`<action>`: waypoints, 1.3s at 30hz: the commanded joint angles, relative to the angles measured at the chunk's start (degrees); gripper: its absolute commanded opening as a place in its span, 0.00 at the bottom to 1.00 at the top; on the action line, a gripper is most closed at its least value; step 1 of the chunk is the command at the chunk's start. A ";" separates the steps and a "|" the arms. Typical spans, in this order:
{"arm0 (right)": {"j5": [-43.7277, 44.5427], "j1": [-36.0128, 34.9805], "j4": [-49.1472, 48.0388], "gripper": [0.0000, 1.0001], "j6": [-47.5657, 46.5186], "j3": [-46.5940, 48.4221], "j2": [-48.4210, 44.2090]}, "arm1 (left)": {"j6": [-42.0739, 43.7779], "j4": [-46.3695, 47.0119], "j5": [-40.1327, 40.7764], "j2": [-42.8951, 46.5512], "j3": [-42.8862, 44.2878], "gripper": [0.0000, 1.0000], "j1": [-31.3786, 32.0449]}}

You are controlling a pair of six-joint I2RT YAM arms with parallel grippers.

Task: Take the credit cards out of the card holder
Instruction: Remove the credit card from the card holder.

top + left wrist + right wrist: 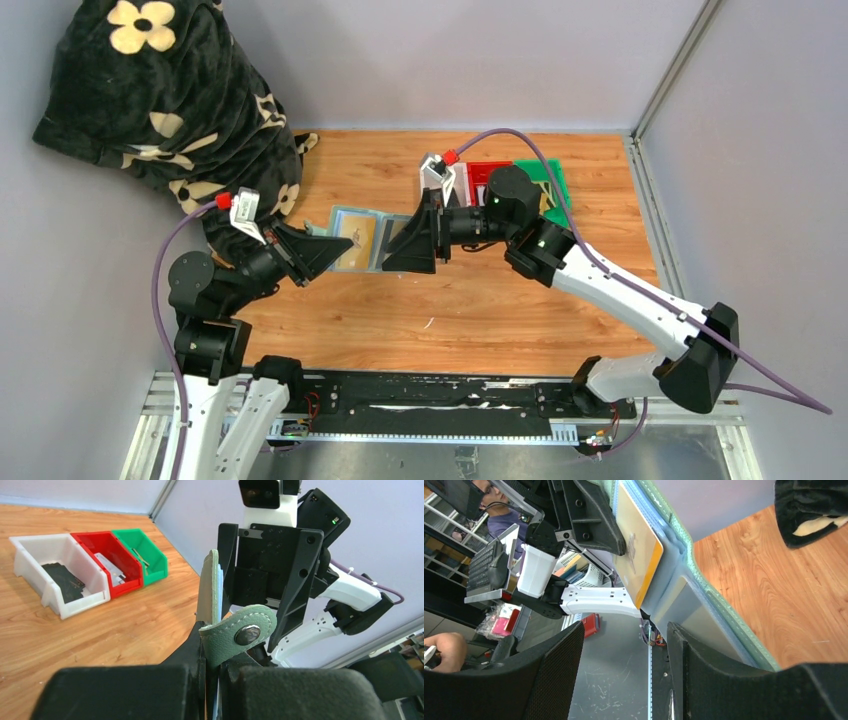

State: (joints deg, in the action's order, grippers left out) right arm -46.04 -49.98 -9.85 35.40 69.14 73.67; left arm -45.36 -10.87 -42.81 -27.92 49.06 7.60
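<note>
Card extraction under way: the left gripper (pixel 335 245) clamps the open holder (pixel 343 222) in narrow jaws, while the right gripper (pixel 396 245), jaws wide, must next pinch the tan card (pixel 636 555) and draw it out.

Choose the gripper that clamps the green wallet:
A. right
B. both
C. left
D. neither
C: the left gripper is shut on the wallet near its snap tab, while the right gripper has its fingers wide apart.
</note>
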 commanded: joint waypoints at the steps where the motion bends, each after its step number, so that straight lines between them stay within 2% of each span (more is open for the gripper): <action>1: -0.29 -1.21 -5.90 0.65 3.34 -0.44 1.24 | -3.02 4.40 -1.03 0.33 -0.83 0.00 0.14; 11: 2.91 -2.83 -11.77 0.60 6.55 -0.15 4.45 | -7.23 8.70 -3.15 0.41 -2.20 0.00 0.14; 19: 1.88 -2.93 -23.09 0.51 14.03 -2.61 6.41 | -10.07 10.61 -4.13 0.41 -2.60 0.00 0.14; 21: 1.47 -2.85 -26.09 0.45 15.92 -3.16 6.64 | -10.09 10.61 -4.42 0.41 -2.65 0.00 0.14; 27: 0.24 -2.31 -31.10 0.17 18.92 -4.72 5.88 | -8.22 9.53 -4.84 0.83 -2.02 0.00 0.14; 29: -0.13 -1.79 -33.00 0.05 19.93 -6.03 5.10 | -7.70 8.94 -4.70 0.92 -1.55 0.00 0.14; 31: -0.38 -1.43 -35.58 0.00 20.99 -7.48 4.24 | -7.34 8.60 -4.45 0.94 -1.30 0.00 0.14; 37: -1.67 -1.19 -41.30 0.00 23.34 -10.57 2.05 | -4.90 5.49 -1.37 0.83 0.05 0.00 0.14; 38: -1.75 -1.24 -41.79 0.01 23.69 -10.87 1.82 | -4.08 4.47 -0.19 0.93 0.37 0.00 0.14; 39: -1.75 -1.27 -41.60 0.07 23.64 -10.83 1.69 | -3.29 3.69 0.77 1.06 0.56 0.00 0.14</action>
State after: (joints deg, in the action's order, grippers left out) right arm -46.24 -51.20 -44.21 56.82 59.11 77.76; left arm -52.14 -3.53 -44.60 -27.09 47.42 7.38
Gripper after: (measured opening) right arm 0.007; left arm 0.055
